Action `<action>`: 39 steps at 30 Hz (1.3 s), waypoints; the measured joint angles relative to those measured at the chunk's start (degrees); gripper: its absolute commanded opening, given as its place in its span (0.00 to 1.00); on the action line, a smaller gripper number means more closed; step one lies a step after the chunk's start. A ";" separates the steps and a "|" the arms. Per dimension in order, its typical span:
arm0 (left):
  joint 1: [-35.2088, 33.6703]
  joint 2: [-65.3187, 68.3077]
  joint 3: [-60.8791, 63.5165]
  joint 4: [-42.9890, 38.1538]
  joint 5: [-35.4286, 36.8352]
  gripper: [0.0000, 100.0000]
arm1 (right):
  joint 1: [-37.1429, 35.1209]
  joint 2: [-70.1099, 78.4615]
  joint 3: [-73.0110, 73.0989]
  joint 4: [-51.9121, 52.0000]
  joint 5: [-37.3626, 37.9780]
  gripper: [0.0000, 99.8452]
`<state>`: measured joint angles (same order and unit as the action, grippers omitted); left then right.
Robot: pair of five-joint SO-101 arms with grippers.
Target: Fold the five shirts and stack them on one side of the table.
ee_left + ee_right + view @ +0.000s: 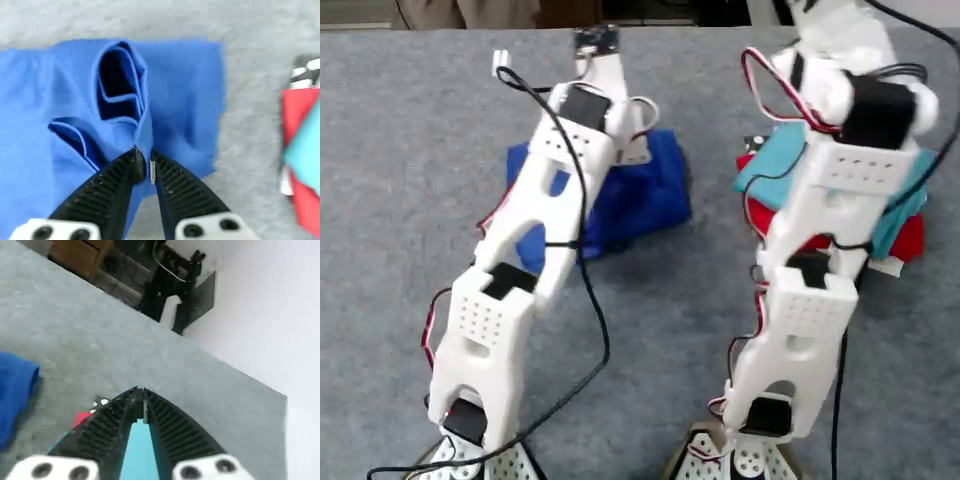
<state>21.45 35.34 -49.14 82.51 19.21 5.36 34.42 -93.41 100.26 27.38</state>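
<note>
The blue shirt (pixel 655 195) lies crumpled in the middle of the grey surface (pixel 410 150), under the left arm. In the left wrist view its cloth is bunched into 2 soft pockets with a raised ridge between them. The left hand (pixel 144 167) is pressed together on the near end of that ridge, pinching a fold of the blue shirt between its black ribbed fingers (pixel 112 185).

Well apart from it, on the right side of the surface, sits a pile of shirts beneath the right arm. The teal shirt (pixel 770 165) is on top, spread a little askew. The red shirt (pixel 912 236) lies under it and shows past its edges. A strip of white cloth (pixel 886 266) peeks out at the pile's near right corner. A small dark, white-spotted bit (pixel 307 70) shows at the pile's far edge; what it is cannot be told.

The right hand (pixel 143 407) is above the pile, its tips pressed together. Teal shows through the gap behind the tips, and no cloth can be seen caught between them.
</note>
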 measured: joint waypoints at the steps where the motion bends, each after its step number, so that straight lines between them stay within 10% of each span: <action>1: 0.97 0.00 0.00 -0.79 0.09 0.02 | 0.44 -0.09 0.00 0.00 0.26 0.00; 12: 5.63 1.93 0.00 -8.70 0.79 0.03 | 1.85 -0.09 0.00 0.79 5.10 0.00; 20: 5.36 3.43 -0.26 -8.79 5.71 0.24 | 1.85 -0.09 0.00 0.79 5.10 0.00; 25: 3.34 2.20 -8.09 -0.79 7.30 0.18 | 1.32 -0.09 0.44 1.23 5.10 0.00; 28: -1.14 0.62 -15.21 4.22 4.40 0.01 | -1.58 -0.62 6.42 1.23 5.10 0.00; 39: -25.49 7.30 -19.60 16.62 -4.66 0.02 | -27.96 0.09 35.43 -4.04 5.10 0.00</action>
<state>-4.04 42.64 -68.75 99.12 14.55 -22.59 34.51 -57.98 96.22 32.48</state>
